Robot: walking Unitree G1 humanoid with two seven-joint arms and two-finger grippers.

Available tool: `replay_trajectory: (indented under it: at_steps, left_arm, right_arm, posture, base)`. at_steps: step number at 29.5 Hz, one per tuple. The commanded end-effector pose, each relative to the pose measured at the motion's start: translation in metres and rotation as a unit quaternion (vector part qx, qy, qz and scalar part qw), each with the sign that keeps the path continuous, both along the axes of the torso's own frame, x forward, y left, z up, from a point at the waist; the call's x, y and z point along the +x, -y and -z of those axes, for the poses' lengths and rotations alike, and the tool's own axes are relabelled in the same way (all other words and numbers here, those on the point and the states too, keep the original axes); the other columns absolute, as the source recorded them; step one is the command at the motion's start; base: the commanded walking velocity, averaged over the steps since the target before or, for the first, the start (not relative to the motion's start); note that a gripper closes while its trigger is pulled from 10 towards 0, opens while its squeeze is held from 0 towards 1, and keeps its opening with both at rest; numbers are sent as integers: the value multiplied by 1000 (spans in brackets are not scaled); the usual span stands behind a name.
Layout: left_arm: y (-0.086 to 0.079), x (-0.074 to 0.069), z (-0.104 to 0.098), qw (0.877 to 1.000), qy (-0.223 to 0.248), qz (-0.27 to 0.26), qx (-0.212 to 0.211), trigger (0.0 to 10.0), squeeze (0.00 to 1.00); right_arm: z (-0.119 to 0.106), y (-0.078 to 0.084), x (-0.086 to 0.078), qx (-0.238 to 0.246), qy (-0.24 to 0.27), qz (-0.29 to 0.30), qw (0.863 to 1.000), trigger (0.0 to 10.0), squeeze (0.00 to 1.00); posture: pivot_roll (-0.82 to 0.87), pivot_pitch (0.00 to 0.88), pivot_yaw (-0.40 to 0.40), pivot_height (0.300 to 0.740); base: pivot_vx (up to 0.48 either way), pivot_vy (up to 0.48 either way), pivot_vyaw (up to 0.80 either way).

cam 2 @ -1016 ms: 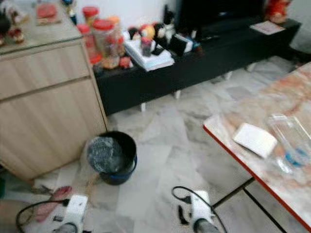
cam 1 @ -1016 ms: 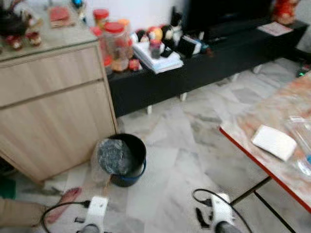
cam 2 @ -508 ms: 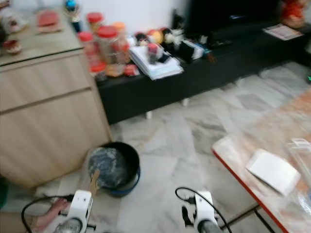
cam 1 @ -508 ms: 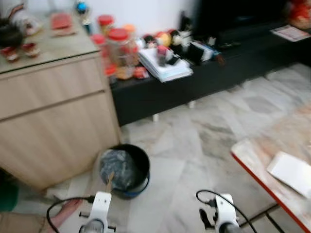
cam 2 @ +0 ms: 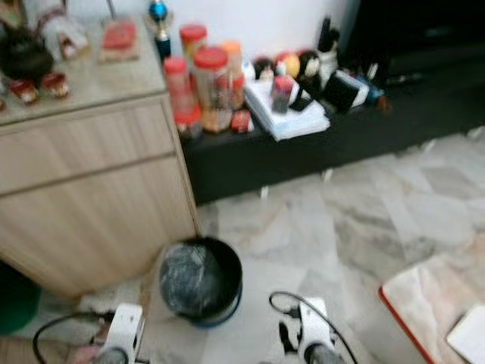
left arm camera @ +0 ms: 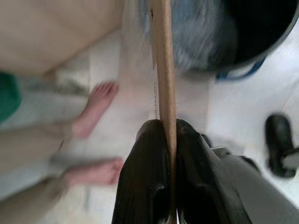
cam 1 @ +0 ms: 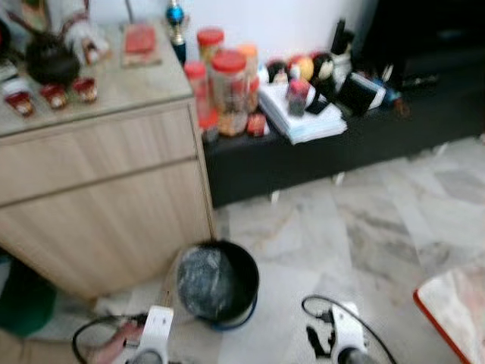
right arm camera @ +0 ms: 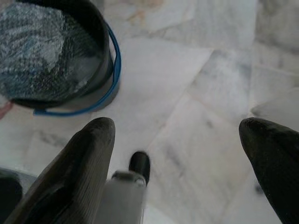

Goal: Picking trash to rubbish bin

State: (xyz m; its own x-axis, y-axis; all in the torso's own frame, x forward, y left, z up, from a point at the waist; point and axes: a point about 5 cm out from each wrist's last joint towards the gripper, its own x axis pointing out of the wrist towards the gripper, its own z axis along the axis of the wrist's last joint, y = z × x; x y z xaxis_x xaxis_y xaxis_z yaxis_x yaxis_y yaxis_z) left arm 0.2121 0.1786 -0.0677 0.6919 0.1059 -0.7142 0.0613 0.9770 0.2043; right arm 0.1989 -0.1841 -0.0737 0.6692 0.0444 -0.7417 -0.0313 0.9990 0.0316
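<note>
The rubbish bin (cam 1: 227, 284) is a black bucket with a blue handle, standing on the marble floor by the cabinet with crumpled clear plastic (cam 1: 198, 279) inside. My left gripper (left arm camera: 163, 128) is shut on a thin flat wooden stick (left arm camera: 162, 70) whose far end reaches to the bin's (left arm camera: 252, 37) edge. The left wrist (cam 1: 155, 334) sits low, just left of the bin. My right gripper (right arm camera: 176, 125) is open with nothing between its fingers, and it hangs over bare floor to the right of the bin (right arm camera: 56, 56).
A wooden cabinet (cam 1: 98, 197) stands behind the bin, next to a low black bench (cam 1: 341, 144) loaded with jars and books. A person's bare feet (left arm camera: 96, 109) are close to my left arm. A red-edged table corner (cam 1: 455, 311) is at the right.
The camera has swung left, so the table has slid almost out at the right and the bin sits nearer the middle. The left gripper still holds the stick.
</note>
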Motion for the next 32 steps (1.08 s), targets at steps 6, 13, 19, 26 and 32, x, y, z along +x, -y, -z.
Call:
replay_trajectory:
  at_steps: [6,13,19,26,32]
  left_arm:
    - [1,12,-8,1000,24,14,1,10000,0]
    - [11,26,-16,998,47,37,-10,10000,0]
    - [19,34,-22,997,63,51,-17,10000,0]
    - [17,28,-17,997,50,49,-13,10000,0]
    - [15,27,-17,998,53,41,-19,10000,0]
  right_arm:
    - [-7,-16,14,7,23,-39,999,10000,0]
    - [-13,-22,25,18,41,-48,998,10000,0]
    - [-20,-29,36,25,61,-63,996,10000,0]
    - [-19,-28,34,24,55,-56,997,10000,0]
    - [-14,-24,26,25,43,-47,998,10000,0]
  posture:
    - [21,125,-14,740]
    - [20,125,-16,740]
    - [20,125,-16,740]
    - [21,122,-17,740]
    - [23,127,-19,740]
  base:
    - [0,0,415]
    - [0,0,104]
    - [0,0,0]
    - [0,0,686]
    - [0,0,83]
